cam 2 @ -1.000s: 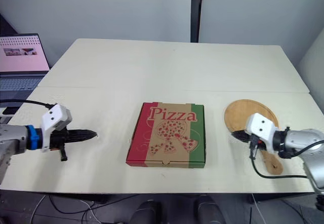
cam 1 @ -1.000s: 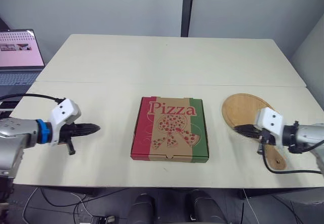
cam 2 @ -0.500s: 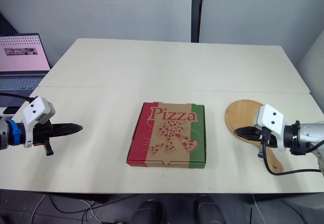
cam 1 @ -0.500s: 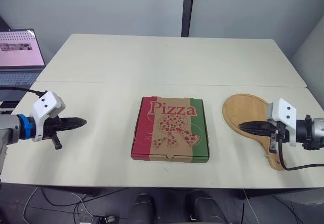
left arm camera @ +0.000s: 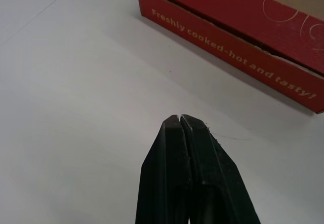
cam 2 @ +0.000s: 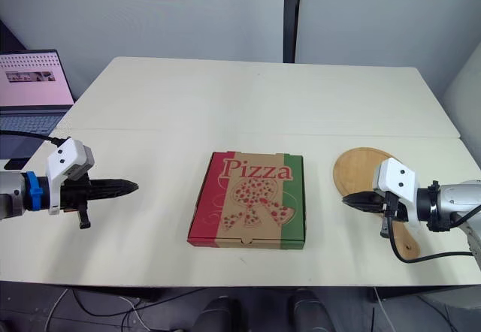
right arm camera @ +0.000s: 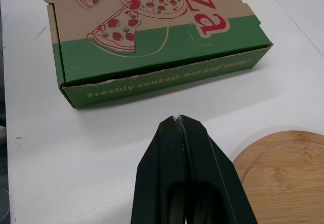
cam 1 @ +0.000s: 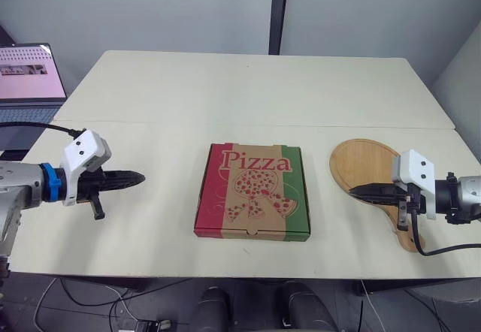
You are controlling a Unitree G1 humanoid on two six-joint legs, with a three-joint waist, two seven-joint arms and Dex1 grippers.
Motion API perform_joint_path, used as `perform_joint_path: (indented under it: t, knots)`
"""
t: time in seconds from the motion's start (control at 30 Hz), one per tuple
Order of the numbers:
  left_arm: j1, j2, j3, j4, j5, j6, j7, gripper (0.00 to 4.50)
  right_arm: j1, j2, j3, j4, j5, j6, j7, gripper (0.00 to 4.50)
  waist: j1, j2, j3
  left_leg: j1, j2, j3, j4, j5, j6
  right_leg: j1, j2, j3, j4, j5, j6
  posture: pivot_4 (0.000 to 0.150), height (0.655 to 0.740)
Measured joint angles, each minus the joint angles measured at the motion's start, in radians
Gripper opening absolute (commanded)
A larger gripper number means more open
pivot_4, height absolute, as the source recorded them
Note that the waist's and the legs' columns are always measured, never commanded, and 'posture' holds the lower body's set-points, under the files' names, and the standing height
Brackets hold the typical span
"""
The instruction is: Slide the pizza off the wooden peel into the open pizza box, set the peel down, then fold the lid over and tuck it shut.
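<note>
Head view: closed pizza box [cam 1: 252, 191] mid table [cam 1: 225, 92], wooden peel [cam 1: 367, 163] lying flat to its right.
Left wrist: left gripper [left arm camera: 180, 118] fingers pressed together, near box's red side.
Right wrist: right gripper [right arm camera: 178, 118] fingers pressed together, beside peel.

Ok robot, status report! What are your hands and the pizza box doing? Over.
Left gripper shut, empty, left of pizza box. Right gripper shut, empty, by peel. Box closed; peel bare, lying flat. Nothing blocking.
</note>
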Motion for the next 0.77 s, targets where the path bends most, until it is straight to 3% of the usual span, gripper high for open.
perform_joint_path:
  t: [0.77]
  knots:
    - [-0.031,-0.035,-0.012,-0.067,-0.054,0.037,-0.002,0.00,-0.005,0.000,0.003,0.000,0.000,-0.008,0.007,0.02,0.000,0.000,0.000,0.000,0.000,0.000,0.000,0.000,0.000,0.000,0.000,0.000,0.000,0.000,0.000,0.150,0.7316]
